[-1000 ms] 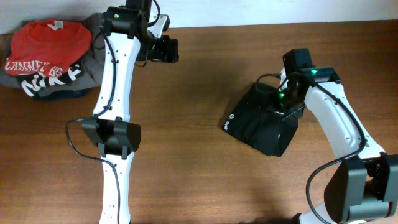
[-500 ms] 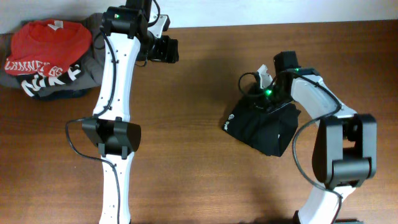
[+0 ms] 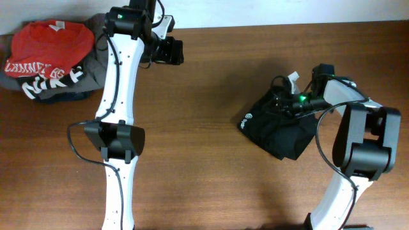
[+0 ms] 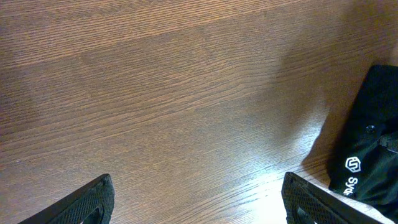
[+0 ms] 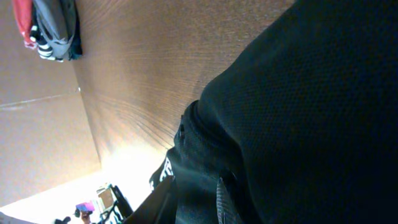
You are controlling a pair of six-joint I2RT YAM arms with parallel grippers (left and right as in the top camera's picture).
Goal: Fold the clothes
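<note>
The clothes (image 3: 281, 131), a black garment folded into a compact bundle, lie on the right half of the table (image 3: 211, 76). The white logo (image 3: 246, 120) is on the edge turned toward the table's middle. My right end effector (image 3: 284, 101) is down at the bundle's far edge. Black fabric fills much of its camera, and its fingers are partly open. My left end effector (image 3: 170, 51) hovers over the table's far side, left of centre. It is released, fingers (image 4: 93, 200) spread wide with only bare wood between them. A red shirt (image 3: 48, 41) and grey garment (image 3: 96, 61) are heaped at the table's far-left corner.
</note>
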